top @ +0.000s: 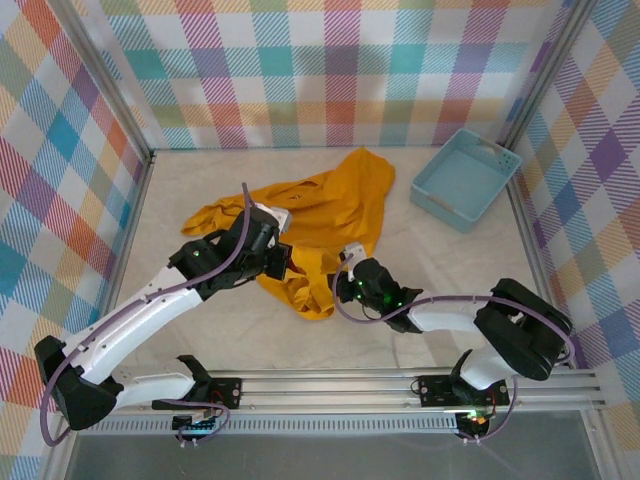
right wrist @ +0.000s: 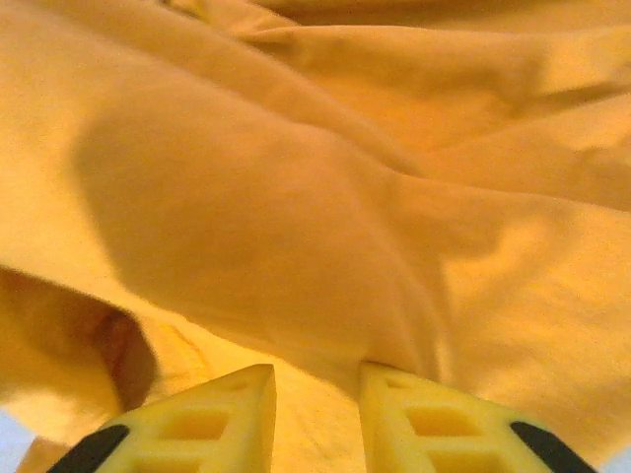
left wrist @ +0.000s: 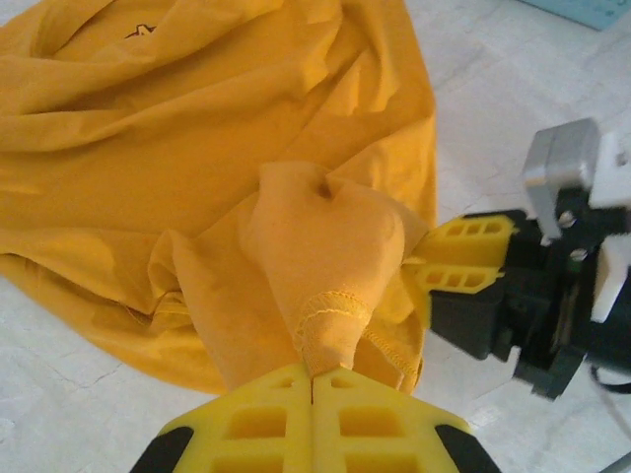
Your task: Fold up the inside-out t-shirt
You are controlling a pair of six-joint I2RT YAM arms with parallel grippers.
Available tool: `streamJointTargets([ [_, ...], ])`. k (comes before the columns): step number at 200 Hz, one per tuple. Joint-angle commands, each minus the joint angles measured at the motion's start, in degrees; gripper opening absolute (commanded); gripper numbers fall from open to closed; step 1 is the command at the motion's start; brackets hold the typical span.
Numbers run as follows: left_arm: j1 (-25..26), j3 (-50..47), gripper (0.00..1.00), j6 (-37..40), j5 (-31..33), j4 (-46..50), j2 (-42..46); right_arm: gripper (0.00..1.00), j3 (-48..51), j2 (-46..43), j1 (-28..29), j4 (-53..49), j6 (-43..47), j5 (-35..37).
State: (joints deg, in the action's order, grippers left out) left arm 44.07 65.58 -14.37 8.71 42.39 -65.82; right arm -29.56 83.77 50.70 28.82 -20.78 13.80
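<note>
- the t-shirt (top: 330, 215) is mustard orange all over, with a small patch of dark lettering (left wrist: 141, 32).
- the basket (top: 465, 175) is light blue.
- the table (top: 250, 330) is off-white with faint grey veins.
- the walls (top: 340, 70) carry a pastel plaid of pink, teal, yellow, blue and purple on white.
- the fingers (left wrist: 256, 424) of the left gripper (left wrist: 313, 419) and those (right wrist: 227, 419) of the right gripper (right wrist: 317, 414) are bright yellow on black.
- the left arm (top: 150, 310) is white with black joints.
- the cables (top: 245, 215) are purple.

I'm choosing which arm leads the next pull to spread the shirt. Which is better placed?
Left, probably: the left gripper is shut on a stitched hem of the t-shirt, while the right gripper has its jaws apart against loose cloth, clamping nothing.
</note>
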Motion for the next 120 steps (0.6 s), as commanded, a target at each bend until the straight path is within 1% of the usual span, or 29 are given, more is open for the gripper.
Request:
streamJointTargets([
  [1,-0.5,-3.0,0.01,-2.6,0.4,-1.0,1.9,0.48,0.3,-2.5,-0.4,-3.4,0.8,-3.7],
  [9,-0.6,-3.5,0.01,-2.9,-0.4,-2.4,2.8,0.57,0.4,-2.4,-0.1,-3.9,1.1,-4.7],
  [18,-0.6,-3.7,0.02,-3.1,-0.8,-3.8,3.8,0.61,0.2,-1.7,0.1,-4.8,0.9,-4.9],
  [47,-0.6,-4.0,0.03,-3.5,-1.8,-6.5,5.4,0.6,-2.5,2.1,0.2,-6.2,1.6,-5.9],
  [56,-0.6,-3.9,0.03,-3.6,-2.1,-6.7,5.3,0.59,-4.1,3.3,0.1,-7.7,1.7,-4.6],
  [62,-0.6,-3.8,0.03,-3.5,-2.1,-6.7,5.2,0.55,-5.4,4.1,0.1,-8.9,1.7,-3.0],
  [66,-0.6,-3.8,0.03,-3.5,-2.0,-6.6,5.2,0.5,-6.1,4.6,0.0,-9.1,1.8,-2.2],
  [67,-0.6,-3.8,0.03,-3.5,-2.0,-6.6,5.2,0.47,-6.3,4.8,0.0,-9.1,1.8,-1.8],
  [69,-0.6,-3.8,0.03,-3.6,-1.9,-6.5,5.2,0.47,-6.4,4.9,-0.1,-9.1,1.9,-1.7],
  [84,-0.6,-3.7,0.03,-3.5,0.0,-5.9,5.3,0.13,-7.5,5.1,-1.1,-10.6,2.0,0.8],
  [92,-0.6,-3.6,0.02,-3.4,1.7,-5.3,5.3,0.0,-7.4,3.8,-1.7,-11.7,2.4,1.8],
  [108,-0.6,-2.6,0.01,-2.9,5.3,-3.1,4.6,0.0,-6.5,-1.7,-2.3,-15.7,4.4,4.7],
  [120,-0.6,-1.9,0.0,-2.2,6.0,-2.2,4.1,0.0,-6.6,-7.9,-3.4,-21.9,6.2,5.7],
])
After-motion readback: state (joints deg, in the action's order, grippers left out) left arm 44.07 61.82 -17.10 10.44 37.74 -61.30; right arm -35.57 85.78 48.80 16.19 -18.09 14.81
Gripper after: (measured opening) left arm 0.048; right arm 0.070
